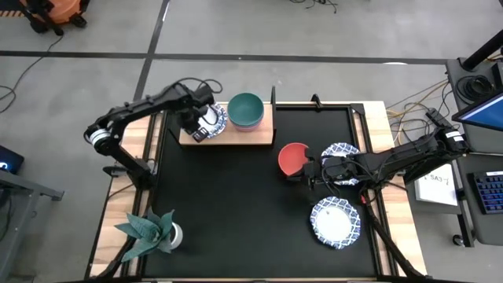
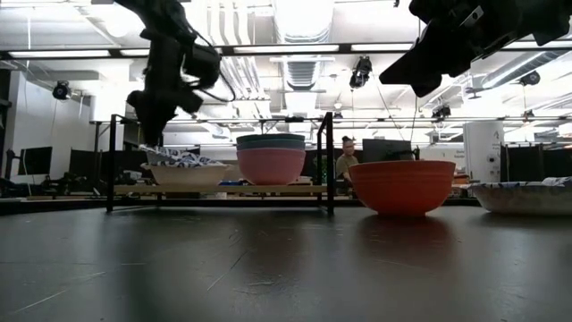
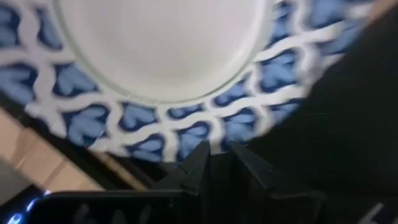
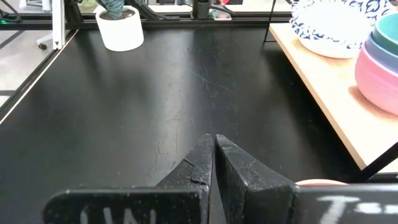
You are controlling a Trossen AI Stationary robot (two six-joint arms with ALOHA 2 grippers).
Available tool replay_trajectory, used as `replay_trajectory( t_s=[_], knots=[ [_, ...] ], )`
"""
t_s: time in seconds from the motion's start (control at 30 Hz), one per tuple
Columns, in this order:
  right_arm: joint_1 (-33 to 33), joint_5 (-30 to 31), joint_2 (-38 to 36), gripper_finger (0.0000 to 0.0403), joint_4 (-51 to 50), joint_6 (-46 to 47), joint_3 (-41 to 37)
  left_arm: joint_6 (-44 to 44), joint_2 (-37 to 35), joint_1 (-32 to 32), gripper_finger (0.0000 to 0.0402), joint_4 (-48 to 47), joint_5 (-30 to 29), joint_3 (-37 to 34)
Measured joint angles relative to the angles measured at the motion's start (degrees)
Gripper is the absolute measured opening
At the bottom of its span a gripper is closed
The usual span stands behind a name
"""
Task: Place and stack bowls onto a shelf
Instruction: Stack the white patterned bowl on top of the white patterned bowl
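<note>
The wooden shelf (image 1: 236, 137) stands at the black mat's far left. On it sits a stack of a pink, a blue and a green bowl (image 1: 246, 111) and, left of it, a white patterned bowl (image 2: 188, 175) with a second patterned bowl (image 2: 177, 158) tilted inside it. My left gripper (image 1: 201, 130) is over that pair, shut on the upper bowl. A red bowl (image 1: 292, 159) rests on the mat. My right gripper (image 1: 308, 170) hovers shut and empty above the mat beside it. Two more patterned bowls (image 1: 340, 154) (image 1: 335, 222) lie on the right. My left gripper holds the upper patterned bowl by its blue-patterned rim (image 3: 186, 144), on the side away from the stack, pinched between the two fingers. The fingers come from above, pointing down. The bowl is tilted, the held side raised, its other side resting in the lower patterned bowl.
A potted plant (image 1: 153, 230) stands at the mat's near left corner. The shelf's black posts (image 2: 328, 161) rise at its ends. The middle of the mat (image 1: 236, 204) is bare. A person (image 2: 345, 161) shows far behind the table.
</note>
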Motion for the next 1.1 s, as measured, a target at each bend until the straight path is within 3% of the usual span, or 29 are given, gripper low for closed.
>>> replay_trajectory(
  t_s=[0.13, 0.67, 0.73, 0.9, 1.1],
  knots=[
    [0.0, 0.0, 0.0, 0.0009, 0.0, 0.0, 0.0, -1.3, 0.0, 0.0, 0.0037, 1.4, -3.4, -1.9],
    [0.0, 0.0, 0.0, 0.0009, 0.0, 0.7, 0.0, 0.3, -0.2, -0.3, 0.0037, 7.5, -0.1, -1.8],
    [0.0, 0.0, 0.0, 0.0009, 0.0, 0.7, 0.0, 1.4, -0.6, -0.3, 0.0037, 8.7, -1.9, 0.2],
    [0.0, 0.1, 0.0, 0.0009, 0.7, 0.6, 0.0, 7.3, -0.5, 0.6, 0.0037, 18.9, -13.1, 3.9],
    [0.0, 0.1, 0.0, 0.0009, 0.8, 1.5, 0.0, 11.7, 2.7, 5.7, 0.0037, 22.7, -13.7, 6.5]
  ],
)
